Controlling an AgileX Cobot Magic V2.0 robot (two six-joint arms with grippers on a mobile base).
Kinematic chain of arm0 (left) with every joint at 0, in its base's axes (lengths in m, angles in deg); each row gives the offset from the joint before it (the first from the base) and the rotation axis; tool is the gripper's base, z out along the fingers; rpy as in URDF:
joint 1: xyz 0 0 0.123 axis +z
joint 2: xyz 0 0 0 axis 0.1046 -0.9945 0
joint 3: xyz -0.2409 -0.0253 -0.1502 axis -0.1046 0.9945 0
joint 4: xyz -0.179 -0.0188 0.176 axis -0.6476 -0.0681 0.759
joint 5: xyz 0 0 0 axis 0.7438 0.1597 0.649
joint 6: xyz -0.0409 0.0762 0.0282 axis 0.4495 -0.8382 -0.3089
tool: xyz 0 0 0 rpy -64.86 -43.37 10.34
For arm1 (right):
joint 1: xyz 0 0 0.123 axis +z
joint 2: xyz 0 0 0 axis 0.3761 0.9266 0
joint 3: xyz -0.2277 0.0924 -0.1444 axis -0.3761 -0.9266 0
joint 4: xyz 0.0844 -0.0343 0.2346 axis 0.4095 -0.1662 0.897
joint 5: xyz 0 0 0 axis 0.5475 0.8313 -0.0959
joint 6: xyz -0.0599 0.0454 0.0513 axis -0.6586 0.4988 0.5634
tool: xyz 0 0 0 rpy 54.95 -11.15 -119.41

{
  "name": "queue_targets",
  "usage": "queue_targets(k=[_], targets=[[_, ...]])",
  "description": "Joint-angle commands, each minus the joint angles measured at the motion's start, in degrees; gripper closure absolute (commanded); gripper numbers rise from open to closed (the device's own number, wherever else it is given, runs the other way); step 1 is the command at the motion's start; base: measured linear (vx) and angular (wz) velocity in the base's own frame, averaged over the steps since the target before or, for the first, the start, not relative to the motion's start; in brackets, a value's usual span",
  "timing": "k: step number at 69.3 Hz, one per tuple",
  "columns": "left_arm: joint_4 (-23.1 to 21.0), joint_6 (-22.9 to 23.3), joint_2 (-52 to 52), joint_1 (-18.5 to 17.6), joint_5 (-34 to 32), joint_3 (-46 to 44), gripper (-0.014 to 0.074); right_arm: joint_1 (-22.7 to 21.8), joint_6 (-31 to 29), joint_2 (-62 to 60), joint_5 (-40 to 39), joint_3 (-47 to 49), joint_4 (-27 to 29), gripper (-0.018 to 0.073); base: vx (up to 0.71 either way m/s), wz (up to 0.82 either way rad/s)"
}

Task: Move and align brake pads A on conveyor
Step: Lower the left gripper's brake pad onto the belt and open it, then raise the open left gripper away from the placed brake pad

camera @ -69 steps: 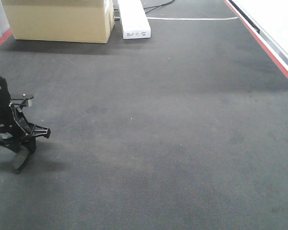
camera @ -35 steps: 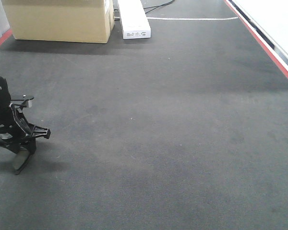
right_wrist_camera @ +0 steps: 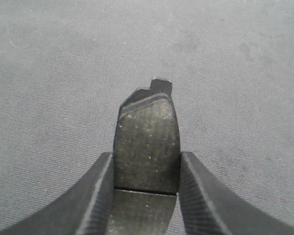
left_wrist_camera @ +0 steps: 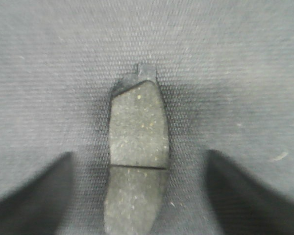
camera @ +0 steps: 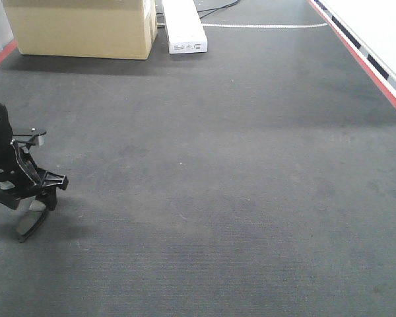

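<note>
A grey brake pad (left_wrist_camera: 138, 132) with a central groove lies flat on the dark conveyor (camera: 224, 165). My left gripper (left_wrist_camera: 139, 152) is open, its fingers wide on either side of the pad and clear of it. In the front view this gripper (camera: 33, 198) hangs at the left edge, just above the pad (camera: 28, 223). My right gripper (right_wrist_camera: 146, 156) is shut on a second brake pad (right_wrist_camera: 147, 142), which it holds above the belt (right_wrist_camera: 235, 73). The right arm is outside the front view.
A cardboard box (camera: 79, 26) and a long white box (camera: 183, 26) stand at the belt's far end. A red side edge (camera: 373, 72) runs along the right; another shows at far left (camera: 0, 56).
The left gripper has opened and risen slightly, and the pad under it is in about the same place on the belt.
</note>
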Motion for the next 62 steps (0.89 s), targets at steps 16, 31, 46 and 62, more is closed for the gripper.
queue_targets(k=[16, 31, 46, 62], targets=[[-1.5, -3.0, 8.8, -0.4, -3.8, -1.7, 0.0014, -0.4, -0.5, 0.5, -4.9, 1.6, -0.3, 0.0566, 0.00, 0.00], [-1.6, -4.2, 15.8, -0.4, -5.1, -1.7, 0.0042, -0.4, -0.5, 0.5, -4.9, 1.6, -0.3, 0.0566, 0.00, 0.00], [-1.2, -4.2, 22.5, -0.4, -5.3, -1.4, 0.0042, -0.4, -0.5, 0.5, -4.9, 1.6, -0.3, 0.0566, 0.00, 0.00], [-1.7, -4.2, 32.9, -0.5, -13.3, 9.8, 0.0042, -0.4, -0.5, 0.5, -4.9, 1.6, -0.3, 0.0566, 0.00, 0.00]])
